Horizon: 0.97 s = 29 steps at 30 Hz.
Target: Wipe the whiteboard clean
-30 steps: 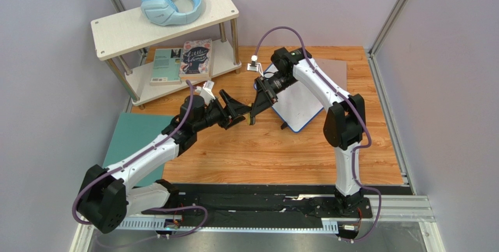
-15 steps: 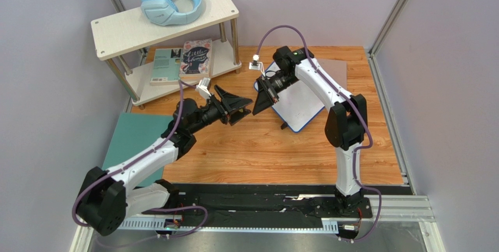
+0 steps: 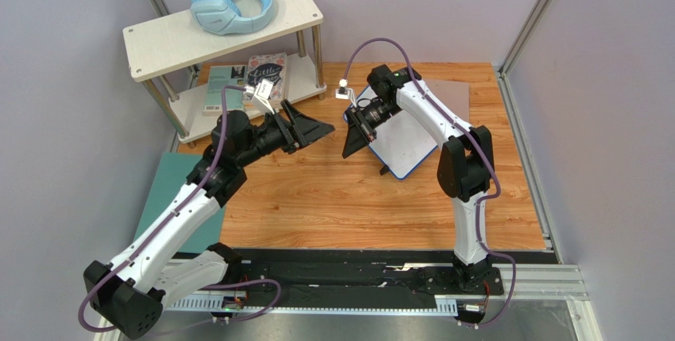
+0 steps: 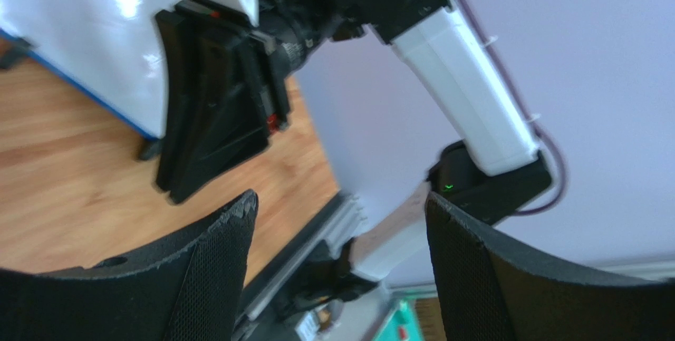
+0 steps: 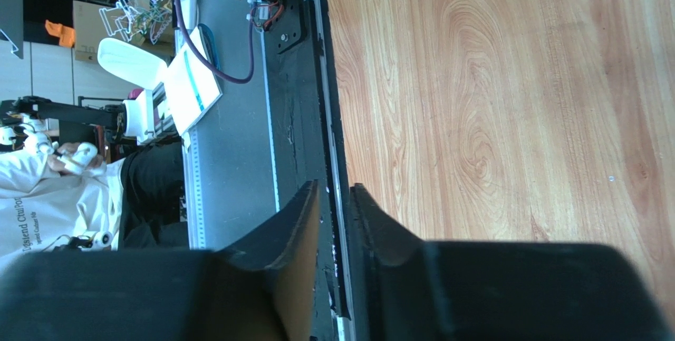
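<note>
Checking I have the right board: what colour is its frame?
Blue; the whiteboard frame shows best in the top external view.

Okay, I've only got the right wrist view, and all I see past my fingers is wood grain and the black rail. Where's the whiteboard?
Observer: The whiteboard lies behind your right gripper, which points away from it. In the top view the right arm partly covers it.
Operator: Where's the other arm?
Observer: The left gripper faces yours from the left, with a clear gap between the two.
Operator: Is it holding anything?
Observer: No. The left wrist view shows its fingers wide open with nothing between them.
</note>
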Available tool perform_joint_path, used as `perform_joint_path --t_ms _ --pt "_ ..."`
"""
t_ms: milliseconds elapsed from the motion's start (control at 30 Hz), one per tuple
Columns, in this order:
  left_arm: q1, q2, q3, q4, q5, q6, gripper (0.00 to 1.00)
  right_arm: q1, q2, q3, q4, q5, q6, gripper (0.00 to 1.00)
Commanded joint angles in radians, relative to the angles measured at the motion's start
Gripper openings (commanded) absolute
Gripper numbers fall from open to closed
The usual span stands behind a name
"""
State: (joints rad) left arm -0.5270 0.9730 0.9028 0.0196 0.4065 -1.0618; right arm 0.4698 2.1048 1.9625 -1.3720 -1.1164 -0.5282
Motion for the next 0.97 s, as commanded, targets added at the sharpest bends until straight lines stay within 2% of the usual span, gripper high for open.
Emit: perform_joint_path --t_ms 0,33,100,133,200,233,333,367,400,600,633,667,933 --pt "0.005 0.041 0.186 -0.606 -0.226 0.456 0.79 -0.007 -0.012 0.030 -0.073 0.024 -0.006 0.29" --pt "0.005 0.056 0.205 -0.659 -0.266 0.498 0.78 -0.007 -0.019 0.027 -0.065 0.050 0.002 0.36" --pt "0.005 0.096 0.226 -0.745 -0.352 0.590 0.78 -0.008 -0.054 -0.003 -0.004 0.093 0.052 0.42" --pt "0.004 0.105 0.226 -0.759 -0.365 0.611 0.79 -0.010 -0.074 -0.028 0.037 0.148 0.085 0.49" --pt "0.004 0.125 0.214 -0.758 -0.382 0.647 0.80 -0.010 -0.161 -0.092 0.190 0.234 0.154 0.57" --pt "0.005 0.128 0.208 -0.751 -0.383 0.649 0.82 -0.010 -0.193 -0.156 0.235 0.313 0.204 0.65" --pt "0.005 0.121 0.170 -0.690 -0.385 0.649 0.87 -0.010 -0.294 -0.247 0.362 0.427 0.264 0.75" --pt "0.005 0.112 0.151 -0.673 -0.383 0.643 0.89 -0.011 -0.311 -0.260 0.379 0.447 0.275 0.76" --pt "0.005 0.107 0.142 -0.646 -0.383 0.645 0.99 -0.011 -0.328 -0.273 0.399 0.461 0.281 0.77" --pt "0.005 0.108 0.123 -0.618 -0.437 0.669 0.99 -0.011 -0.486 -0.385 0.514 0.647 0.347 0.83" --pt "0.005 0.112 0.123 -0.616 -0.437 0.671 0.99 -0.011 -0.505 -0.399 0.524 0.676 0.350 0.89" --pt "0.005 0.118 0.125 -0.615 -0.437 0.668 0.99 -0.011 -0.537 -0.421 0.545 0.696 0.370 1.00" --pt "0.005 0.105 0.093 -0.555 -0.405 0.668 0.99 -0.022 -0.684 -0.547 0.603 0.770 0.399 1.00"
